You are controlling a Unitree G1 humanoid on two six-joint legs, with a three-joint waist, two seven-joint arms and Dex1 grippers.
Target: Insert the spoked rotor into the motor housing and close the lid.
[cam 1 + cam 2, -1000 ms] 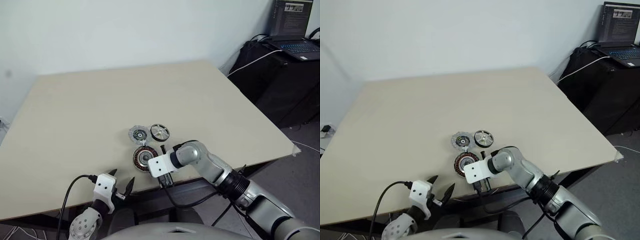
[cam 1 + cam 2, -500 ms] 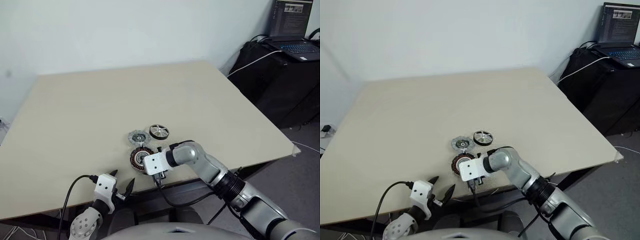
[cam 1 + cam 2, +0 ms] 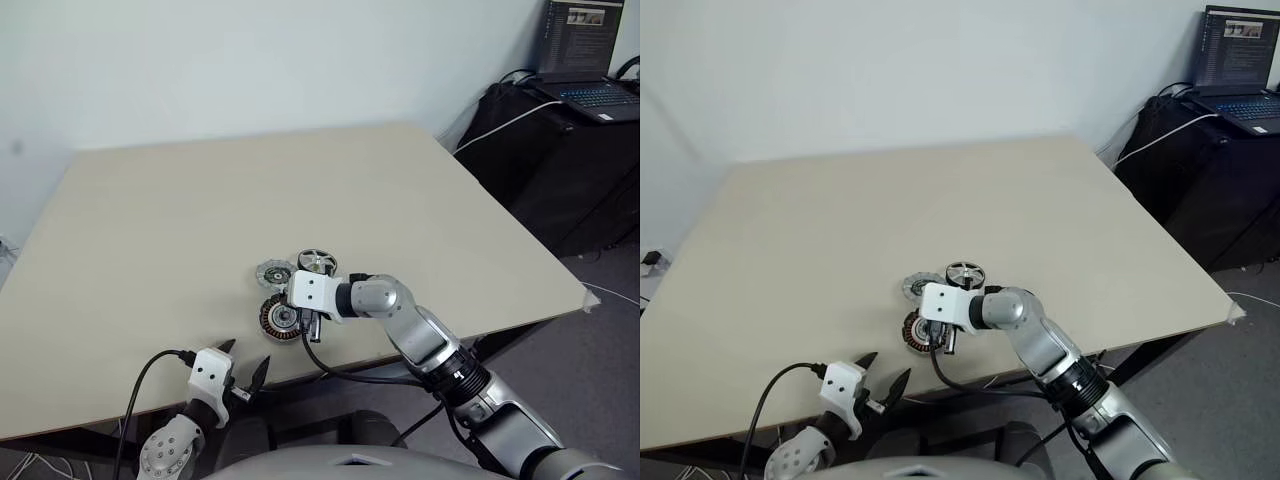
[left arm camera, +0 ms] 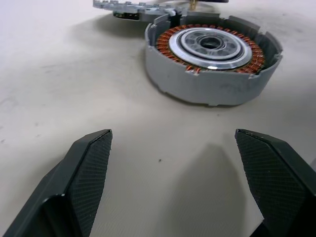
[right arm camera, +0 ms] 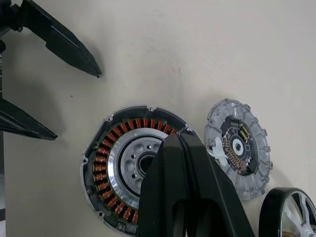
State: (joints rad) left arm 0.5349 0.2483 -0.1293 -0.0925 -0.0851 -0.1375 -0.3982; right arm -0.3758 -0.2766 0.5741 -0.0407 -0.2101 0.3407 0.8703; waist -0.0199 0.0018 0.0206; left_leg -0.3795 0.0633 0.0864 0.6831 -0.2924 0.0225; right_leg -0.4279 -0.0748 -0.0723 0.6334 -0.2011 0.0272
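The motor housing, a round cup with copper windings around a silver hub, lies near the table's front edge. Just behind it lies the lid, a notched grey disc with its dark centre up. To the right of the lid is the spoked rotor, black-rimmed with silver spokes. My right gripper hovers shut and empty over the housing, pointing left, with lid and rotor beside it. My left gripper stands open and empty at the table's front edge, facing the housing.
The tan table is bare behind the three parts. To the right stands a black stand with an open laptop and cables. A white wall runs behind the table.
My right hand has lifted from the table's front edge, moved onto the table and rolled, so its shut fingers now hang over the housing. The left gripper has kept still.
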